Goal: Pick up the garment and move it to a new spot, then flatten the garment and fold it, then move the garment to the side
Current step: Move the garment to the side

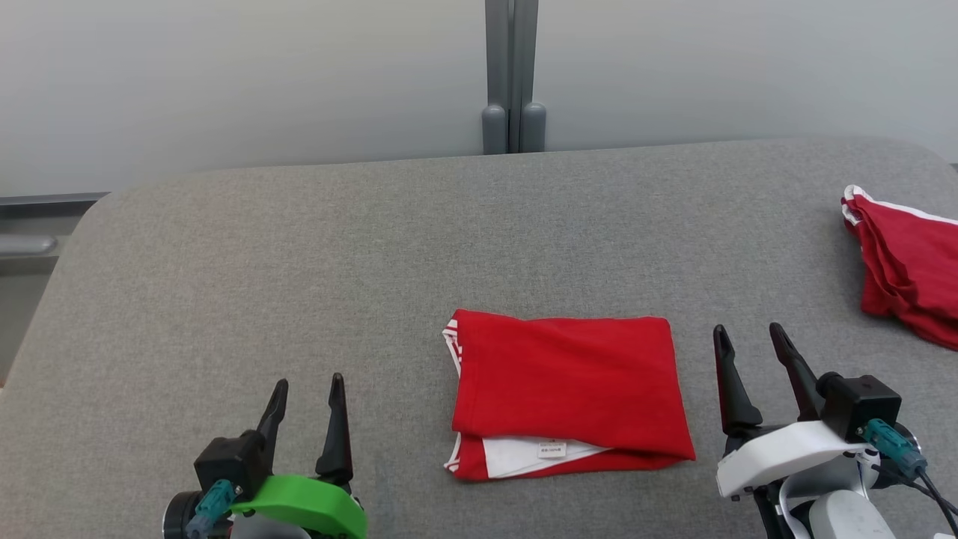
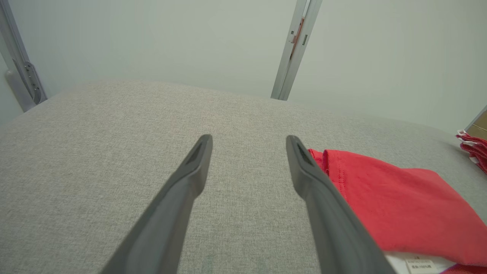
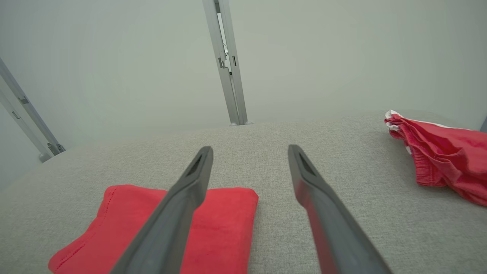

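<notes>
Space is left on the grey worktop (image 1: 299, 262) around the folded red garment (image 1: 569, 385), flanked by left gripper (image 1: 308, 380) and right gripper (image 1: 747, 329), fingers held apart. A bunched red garment (image 1: 905, 269) is laid at the right edge.

Red garment (image 1: 569, 382), folded into a flat rectangle, white label showing, on grey table (image 1: 299, 284)

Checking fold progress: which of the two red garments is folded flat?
The centre garment, a neat rectangle with its white label showing; the right-edge garment lies crumpled.
</notes>
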{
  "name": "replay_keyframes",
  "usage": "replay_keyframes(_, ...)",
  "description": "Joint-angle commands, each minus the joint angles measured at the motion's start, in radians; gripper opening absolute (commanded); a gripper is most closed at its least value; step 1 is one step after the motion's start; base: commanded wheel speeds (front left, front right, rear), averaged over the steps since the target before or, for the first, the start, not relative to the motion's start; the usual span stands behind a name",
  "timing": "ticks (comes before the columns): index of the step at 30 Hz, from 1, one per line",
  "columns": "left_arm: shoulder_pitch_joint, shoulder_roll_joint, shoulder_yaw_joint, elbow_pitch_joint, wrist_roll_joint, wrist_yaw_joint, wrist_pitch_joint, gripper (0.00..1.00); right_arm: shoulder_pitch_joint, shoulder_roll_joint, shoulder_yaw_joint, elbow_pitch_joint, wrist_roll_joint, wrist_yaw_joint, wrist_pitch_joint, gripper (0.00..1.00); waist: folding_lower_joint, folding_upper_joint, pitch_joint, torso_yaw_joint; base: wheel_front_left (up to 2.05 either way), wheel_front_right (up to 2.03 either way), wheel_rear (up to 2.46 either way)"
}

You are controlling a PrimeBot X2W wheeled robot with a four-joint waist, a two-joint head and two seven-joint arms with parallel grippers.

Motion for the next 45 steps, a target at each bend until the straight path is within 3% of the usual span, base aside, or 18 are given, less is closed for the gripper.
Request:
replay_keyframes(1,0.013,-0.001,0.007,0.003,0.009,-0.006,-0.003,1.0,0.009,-0.001,0.002,-0.001,0.006,0.0,0.003,1.0,0.0,0.0,0.001,-0.001,0.0,0.0,0.0)
replay_keyframes(8,0.011,-0.008,0.017,0.012,0.019,-0.011,-0.003,1.0,-0.006,-0.002,-0.025,0.029,0.006,0.0,0.045,1.0,0.0,0.0,0.007,-0.001,0.0,0.0,0.0)
replay_keyframes(18,-0.028,-0.021,0.019,0.014,0.038,-0.026,-0.003,1.0,-0.114,-0.017,-0.09,0.071,0.006,0.0,0.245,1.0,0.0,0.0,0.052,0.038,0.0,0.0,0.0)
replay_keyframes(28,-0.053,-0.023,0.018,-0.001,0.054,-0.034,-0.003,1.0,-0.152,-0.076,-0.046,0.174,0.12,0.0,0.425,1.0,0.0,0.0,0.102,0.107,0.0,0.0,0.0)
replay_keyframes(39,-0.051,-0.018,0.018,-0.006,0.062,-0.035,-0.003,1.0,-0.184,-0.104,0.043,0.31,0.182,0.0,0.515,1.0,0.0,0.0,0.124,0.14,0.0,0.0,0.0)
replay_keyframes(40,-0.048,-0.017,0.018,-0.006,0.062,-0.035,-0.003,1.0,-0.188,-0.104,0.054,0.32,0.188,0.0,0.517,0.49,0.0,0.0,0.123,0.139,0.0,0.0,0.0)
replay_keyframes(43,-0.042,-0.016,0.013,-0.005,0.065,-0.034,-0.003,1.0,-0.202,-0.108,0.073,0.34,0.195,0.0,0.509,0.24,0.0,0.0,0.121,0.131,0.0,0.0,0.0)
replay_keyframes(44,-0.041,-0.016,0.011,-0.007,0.066,-0.033,-0.003,1.0,-0.21,-0.113,0.078,0.347,0.196,0.0,0.499,0.0,0.0,0.0,0.12,0.126,0.0,0.0,0.0)
replay_keyframes(45,-0.04,-0.014,0.009,-0.008,0.067,-0.034,-0.003,1.0,-0.216,-0.115,0.08,0.351,0.195,0.0,0.491,0.0,0.0,0.0,0.119,0.12,0.0,0.0,0.0)
